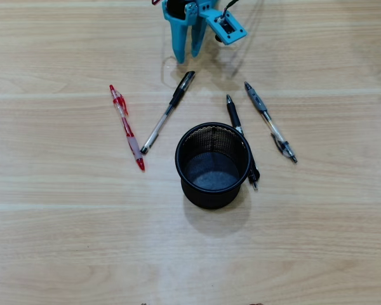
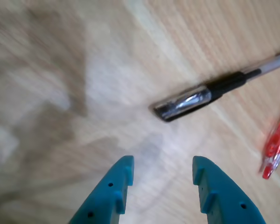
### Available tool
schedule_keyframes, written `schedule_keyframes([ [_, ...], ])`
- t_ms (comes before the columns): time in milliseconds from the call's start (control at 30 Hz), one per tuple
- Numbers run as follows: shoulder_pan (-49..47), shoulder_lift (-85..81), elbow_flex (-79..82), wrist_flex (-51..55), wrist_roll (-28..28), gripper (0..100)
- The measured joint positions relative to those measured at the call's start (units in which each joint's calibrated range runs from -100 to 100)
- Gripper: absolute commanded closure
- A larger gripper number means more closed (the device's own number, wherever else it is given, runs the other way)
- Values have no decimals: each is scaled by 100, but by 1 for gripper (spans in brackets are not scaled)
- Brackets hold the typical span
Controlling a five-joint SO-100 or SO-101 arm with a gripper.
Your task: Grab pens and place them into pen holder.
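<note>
Pens, all four, lie on the surface; the empty claw (image 2: 162,173), partly open, must descend on the black-capped pen (image 2: 214,95) at its twelve o'clock.

The table (image 1: 63,241) is light wood with long grain lines that run from left to right in the overhead view. It fills the whole picture, so no wall or floor is visible. The light is soft and comes from above, giving faint shadows on the wood.
</note>
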Motion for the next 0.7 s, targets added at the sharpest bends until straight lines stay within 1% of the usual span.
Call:
schedule_keyframes([
  [67, -8, 753, -673, -284, -224, 85],
  [167, -8, 2091, -2098, -672, -459, 84],
  [267, 42, 3978, -3710, -818, -600, 78],
  [333, 253, 5290, -4843, -810, -626, 73],
  [400, 523, 6627, -5932, -603, -652, 72],
  [533, 1047, 8980, -7800, 198, -850, 71],
  [700, 1469, 10851, -9367, 706, -897, 71],
])
